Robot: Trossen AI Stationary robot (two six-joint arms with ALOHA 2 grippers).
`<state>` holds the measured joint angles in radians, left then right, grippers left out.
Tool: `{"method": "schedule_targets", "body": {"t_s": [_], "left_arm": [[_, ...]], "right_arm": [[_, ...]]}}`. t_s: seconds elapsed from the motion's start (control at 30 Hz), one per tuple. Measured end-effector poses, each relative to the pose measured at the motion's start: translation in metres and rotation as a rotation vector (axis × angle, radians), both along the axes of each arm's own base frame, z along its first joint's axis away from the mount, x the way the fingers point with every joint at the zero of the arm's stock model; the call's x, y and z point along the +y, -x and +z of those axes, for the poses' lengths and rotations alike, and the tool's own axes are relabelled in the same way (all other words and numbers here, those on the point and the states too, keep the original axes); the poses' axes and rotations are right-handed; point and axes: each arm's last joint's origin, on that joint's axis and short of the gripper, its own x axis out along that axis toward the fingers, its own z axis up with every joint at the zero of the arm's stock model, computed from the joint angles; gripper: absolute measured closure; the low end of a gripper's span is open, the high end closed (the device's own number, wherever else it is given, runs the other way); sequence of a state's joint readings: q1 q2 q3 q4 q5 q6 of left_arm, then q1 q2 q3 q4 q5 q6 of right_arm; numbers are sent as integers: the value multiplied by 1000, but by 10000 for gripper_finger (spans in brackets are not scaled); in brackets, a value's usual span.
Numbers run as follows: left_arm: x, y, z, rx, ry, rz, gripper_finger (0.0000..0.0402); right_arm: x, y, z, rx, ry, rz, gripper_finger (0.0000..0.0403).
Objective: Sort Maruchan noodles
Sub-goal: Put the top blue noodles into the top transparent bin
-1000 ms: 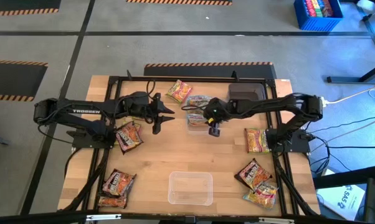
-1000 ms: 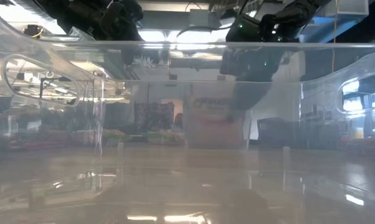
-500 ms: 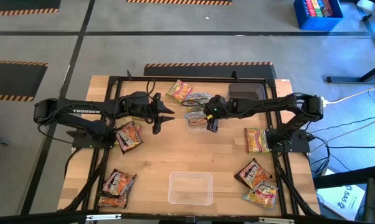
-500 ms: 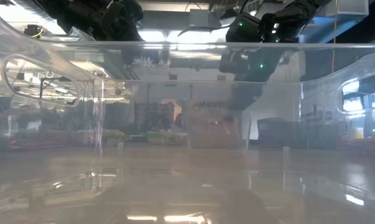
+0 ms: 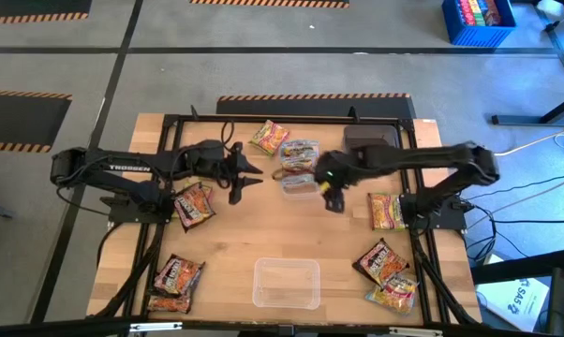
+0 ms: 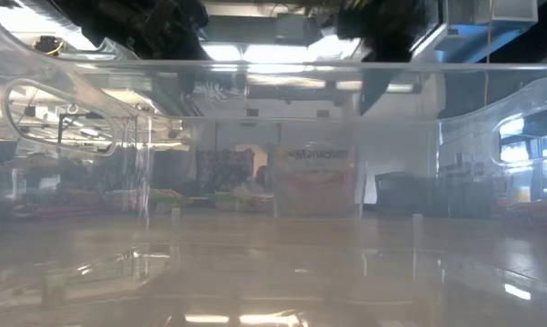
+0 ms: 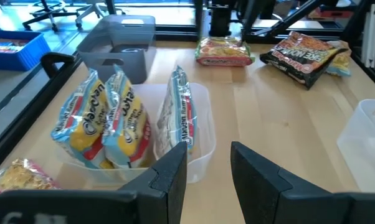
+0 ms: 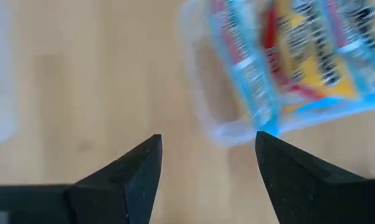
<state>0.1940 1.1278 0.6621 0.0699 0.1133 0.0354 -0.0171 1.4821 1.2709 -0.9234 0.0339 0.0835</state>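
A clear tub [image 5: 299, 180] stands mid-table toward the far side. Three pale blue-orange Maruchan noodles packets [image 7: 106, 118] stand on edge inside it, leaning on its walls. My right gripper [image 5: 333, 200] hangs open above the table just near-right of that tub [image 8: 212, 121], with nothing between its fingers [image 8: 134, 168]. My left gripper [image 5: 256, 174] hovers left of the tub, pointing at it, open and empty [image 7: 207, 155]. More packets lie flat on the table: yellow ones [image 5: 269, 138] [image 5: 387, 211] and maroon ones [image 5: 193, 203] [image 5: 177, 273] [image 5: 380, 260].
An empty clear tub [image 5: 286, 283] sits at the near edge and fills the low view. A dark grey tray [image 5: 368, 140] stands far right of the filled tub. More packets lie at the near corners [image 5: 168, 302] [image 5: 394, 292]. Bare wood lies between the two tubs.
My right gripper has risen from the far tub and drawn back a little toward the near-right. The pale blue packet it was on stays standing in the tub. My left arm has kept still.
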Motion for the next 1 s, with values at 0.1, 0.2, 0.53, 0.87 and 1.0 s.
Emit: {"method": "schedule_targets", "body": {"t_s": [0.1,0.2,0.53,0.87,1.0], "left_arm": [[-3,-1,0,-4,-1,-14,285],[-7,-1,1,-6,-2,-31,285],[-10,-24,-20,12,0,-54,285],[-7,-40,-41,36,3,-53,285],[-7,-42,-42,31,1,-53,285]], "right_arm": [[26,23,19,-67,0,8,164],[45,46,25,-131,35,-15,164],[55,59,-32,-308,240,10,164],[16,31,-75,-361,339,-24,164],[3,19,-86,-363,285,33,164]]}}
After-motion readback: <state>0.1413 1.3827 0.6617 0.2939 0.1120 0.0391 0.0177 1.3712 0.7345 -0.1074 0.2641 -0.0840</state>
